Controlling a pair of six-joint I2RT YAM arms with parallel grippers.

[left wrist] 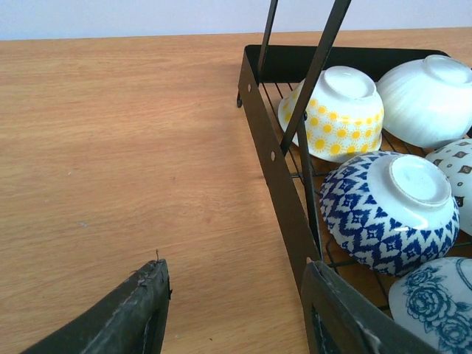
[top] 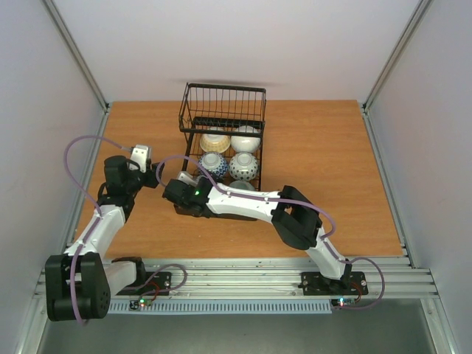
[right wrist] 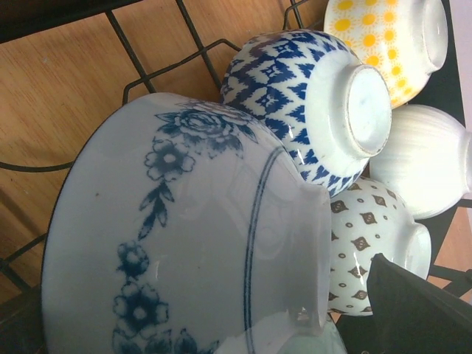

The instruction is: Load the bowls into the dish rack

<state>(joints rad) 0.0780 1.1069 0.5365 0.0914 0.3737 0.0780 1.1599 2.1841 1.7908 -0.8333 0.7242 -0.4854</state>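
The black wire dish rack (top: 221, 92) stands at the back centre. In it lie a yellow-flowered bowl (top: 214, 141), a white bowl (top: 245, 139), a blue zigzag bowl (top: 214, 165), a brown-dotted bowl (top: 243, 166) and a pale green bowl (top: 240, 186). My right gripper (top: 181, 193) is over the rack's near left corner. In the right wrist view a blue floral bowl (right wrist: 169, 243) lies on its side between the spread fingers (right wrist: 413, 310), with a gap at its foot. My left gripper (left wrist: 234, 264) is open and empty, well above the table beside the rack's left rail (left wrist: 273, 169).
The wooden table (top: 332, 162) has grey walls on both sides and behind. The rack's taller basket section is at its far end. The two grippers (top: 161, 178) are close together at the rack's near left corner.
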